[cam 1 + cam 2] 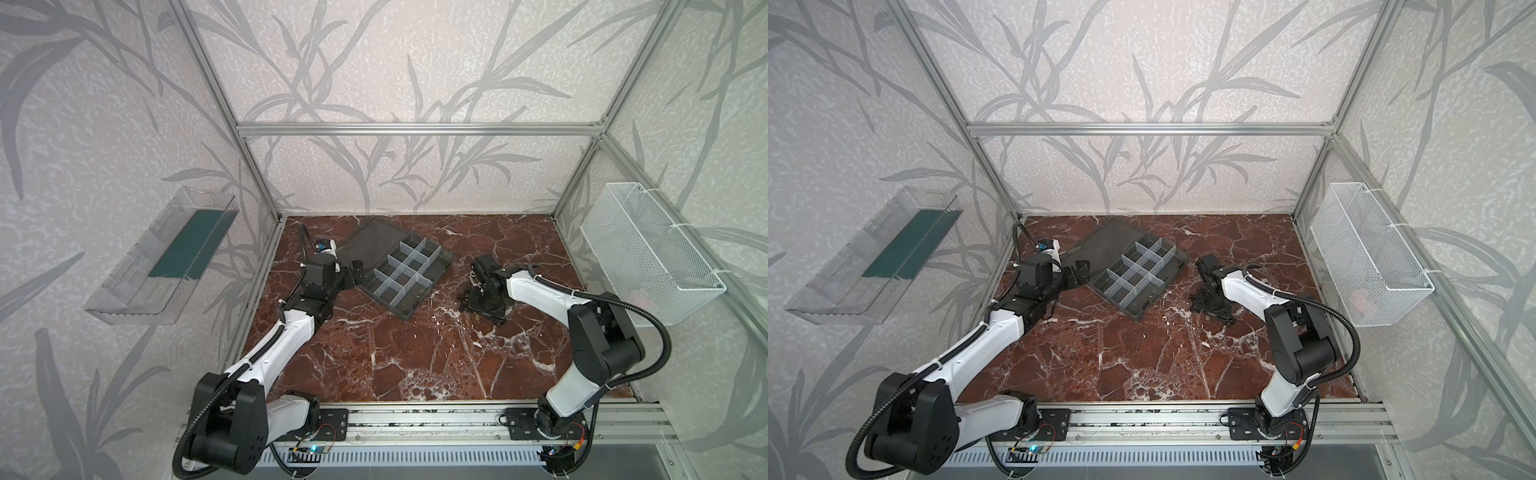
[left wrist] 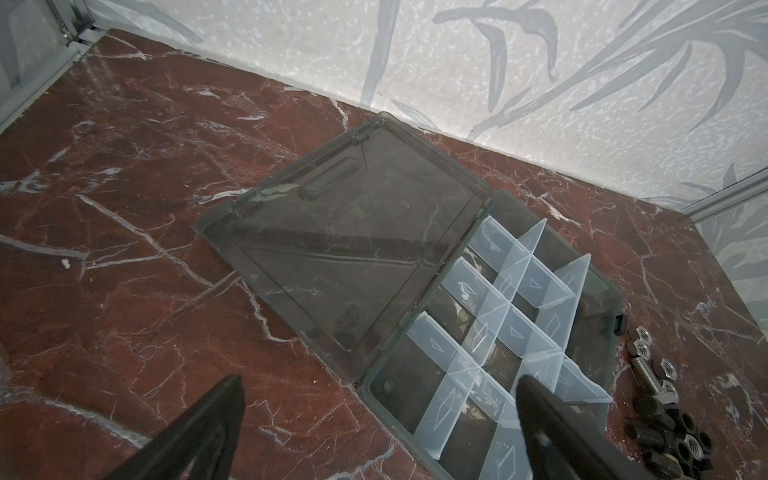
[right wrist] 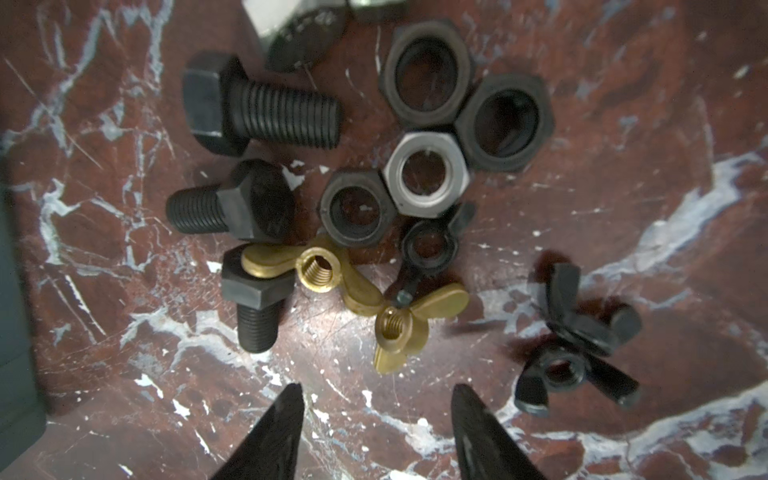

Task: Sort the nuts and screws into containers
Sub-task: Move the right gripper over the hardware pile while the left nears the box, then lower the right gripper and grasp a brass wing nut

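**Table (image 1: 395,365), both top views.** The box (image 1: 384,302) is laid open at 12 o'clock of the table's middle, turned corner-on. Its lid (image 1: 368,245) is spread flat toward 11 o'clock, close to the back wall, and the cells (image 1: 401,272) are left uncovered.

The left tool (image 2: 382,382) is held at the box's 9 o'clock corner. Its jaws are spread wide, with nothing between them.

The screws (image 3: 266,108) and nuts (image 3: 426,174) are heaped on the table at 3 o'clock of the box, parted from its edge by a strip of bare marble. One black pair of nuts is set apart from the rest.

The right tool (image 3: 376,397) is poised tip-down over the heap, jaws parted and nothing clasped. Broad bare table is left toward 6 o'clock.
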You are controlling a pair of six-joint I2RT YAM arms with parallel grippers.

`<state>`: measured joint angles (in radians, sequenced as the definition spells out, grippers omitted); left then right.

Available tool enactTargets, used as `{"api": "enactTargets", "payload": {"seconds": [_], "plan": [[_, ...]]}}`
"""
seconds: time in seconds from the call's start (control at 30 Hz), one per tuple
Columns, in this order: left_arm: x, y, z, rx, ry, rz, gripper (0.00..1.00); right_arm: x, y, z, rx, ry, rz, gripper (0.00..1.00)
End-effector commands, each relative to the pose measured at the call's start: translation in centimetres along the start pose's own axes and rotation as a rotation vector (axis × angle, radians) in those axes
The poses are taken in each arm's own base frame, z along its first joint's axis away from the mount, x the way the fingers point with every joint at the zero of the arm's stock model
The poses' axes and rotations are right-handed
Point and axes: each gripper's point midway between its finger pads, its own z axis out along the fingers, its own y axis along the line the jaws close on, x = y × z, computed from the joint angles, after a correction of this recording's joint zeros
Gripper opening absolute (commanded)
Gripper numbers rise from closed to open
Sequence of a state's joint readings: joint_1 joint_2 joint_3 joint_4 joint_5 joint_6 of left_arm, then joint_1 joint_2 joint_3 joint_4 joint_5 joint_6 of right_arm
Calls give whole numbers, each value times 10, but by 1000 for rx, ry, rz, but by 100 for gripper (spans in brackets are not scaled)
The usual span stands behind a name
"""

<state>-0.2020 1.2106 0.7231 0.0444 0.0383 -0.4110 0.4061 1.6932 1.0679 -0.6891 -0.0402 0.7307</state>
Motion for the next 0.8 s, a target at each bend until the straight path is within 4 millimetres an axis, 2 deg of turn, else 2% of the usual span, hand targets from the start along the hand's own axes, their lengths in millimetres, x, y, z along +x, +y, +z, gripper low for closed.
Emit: {"api": "enactTargets", "payload": {"seconds": [0.0, 0.37, 0.77], "plan": [[-9, -9, -1, 32, -9, 10, 99, -5, -2, -4, 30, -13, -13, 55], [-6, -9, 0, 33, -2, 13, 99, -8, -8, 15, 88, 14, -17, 47], [-4, -10, 4, 39, 10, 14, 99, -19, -19, 22, 133, 12, -11, 46]]}}
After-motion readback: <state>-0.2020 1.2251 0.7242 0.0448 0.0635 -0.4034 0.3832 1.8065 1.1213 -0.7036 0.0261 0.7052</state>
